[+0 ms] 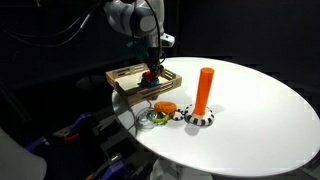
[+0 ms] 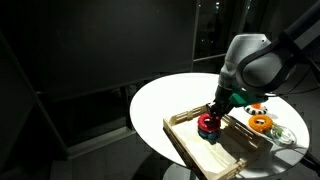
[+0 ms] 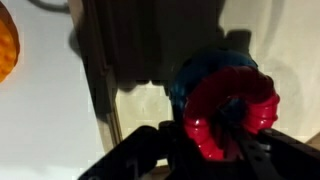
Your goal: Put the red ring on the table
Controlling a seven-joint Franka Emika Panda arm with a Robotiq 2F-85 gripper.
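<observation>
Hovering low inside the shallow wooden tray (image 2: 205, 150), the black two-fingered gripper (image 3: 225, 152) shows in the wrist view only as a dark, blurred silhouette along the bottom edge, and its fingertips are lost in shadow. The jaws stand right at the lower rim of the small glossy red ring (image 3: 228, 110) and overlap it. They are clamped on it. The second exterior view also shows the gripper at the red ring.

The red ring is in the tray, over or against a rounded blue ring (image 3: 192, 72) that is mostly hidden behind it. In the first exterior view the gripper (image 1: 150, 66) (image 2: 213, 110) covers the top of the red ring (image 1: 148, 76) (image 2: 207, 125), so only a small red patch shows below the fingers.

The tray sits toward one edge of the large round white table (image 1: 250, 110). On the bare tabletop beside the tray lie a flat orange ring (image 1: 164, 107) and a greenish, partly clear item (image 1: 150, 118) too small to identify. Next to them an upright orange cylindrical peg (image 1: 204, 90) rises from a black-and-white patterned base (image 1: 200, 117). In the wrist view an orange curve (image 3: 5, 40) is cut off at the upper left corner. The grey and white robot arm (image 2: 250, 62) runs out of frame, and the surroundings are dark.
</observation>
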